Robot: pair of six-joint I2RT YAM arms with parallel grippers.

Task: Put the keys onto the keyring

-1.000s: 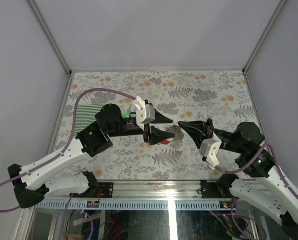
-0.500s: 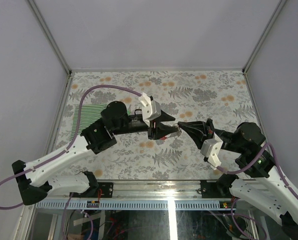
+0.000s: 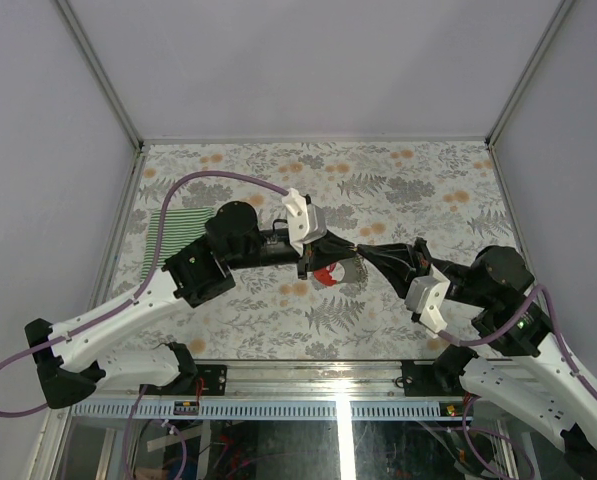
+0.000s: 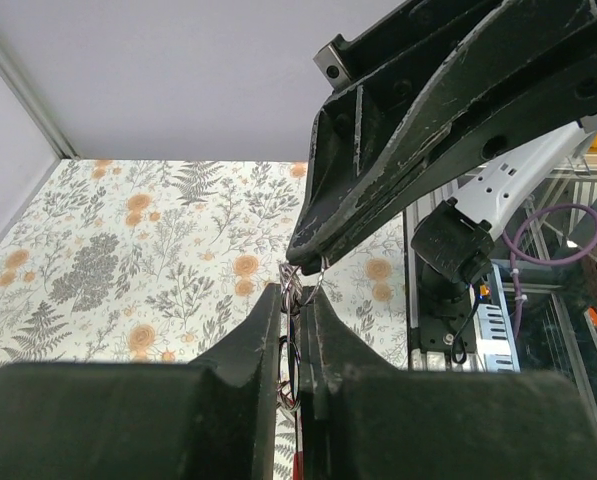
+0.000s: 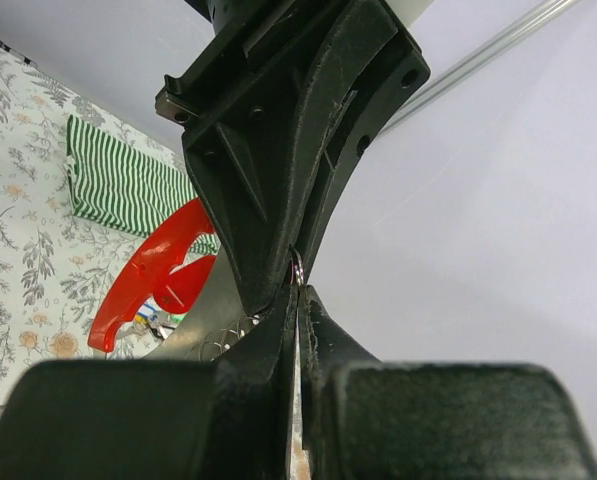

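Standing next to the rig, here's what I'm seeing. Both arms reach in from the near edge of the floral-print desk [image 3: 408,180], elbows bent outward, and their black forearms angle in so the tips meet nose to nose around the middle of the desk. The left gripper [image 3: 346,252] comes in roughly level from the left. The right gripper [image 3: 363,250] points back at it from the right, and its tip sits just above the left one in the left wrist view.

The left gripper's fingers are pressed almost together. Thin wiry metal bits sit in the slit, but I can't tell if they're actually gripped. The right gripper is squeezed tight on a thin silvery wire keyring [image 5: 298,265] poking out of its tip.

The tiny silvery metal keys [image 4: 296,285] dangle as a small tangle right where the two tips meet, touching both.

A red curved glossy plastic piece [image 3: 328,275] sits just under the left gripper. A flat green-and-white striped cloth [image 3: 173,230] lies near the desk's left edge.
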